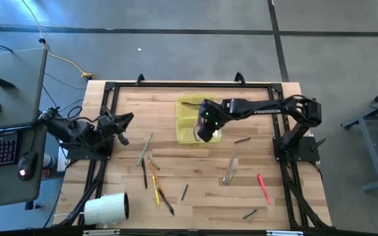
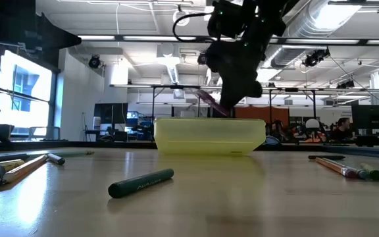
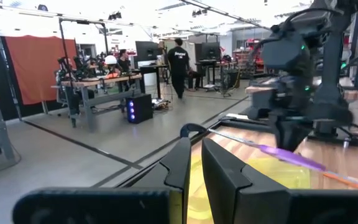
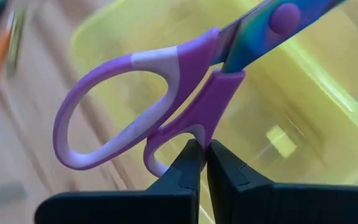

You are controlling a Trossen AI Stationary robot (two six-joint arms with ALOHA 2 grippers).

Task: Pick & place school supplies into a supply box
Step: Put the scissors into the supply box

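Right gripper [image 4: 202, 148] clamped on small purple-handled scissors [image 4: 166, 99], pinching lower finger loop, above translucent yellow-green plastic supply box [image 1: 197, 120]. Light, stiff, likely slick; off-centre grip may let them swing. Left gripper [image 3: 194, 163] parked at left edge, nearly closed, empty.

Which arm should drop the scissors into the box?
Right. Its end effector grips the scissors by one handle loop, directly above the box. The left end effector sits at the table's left edge, far away.
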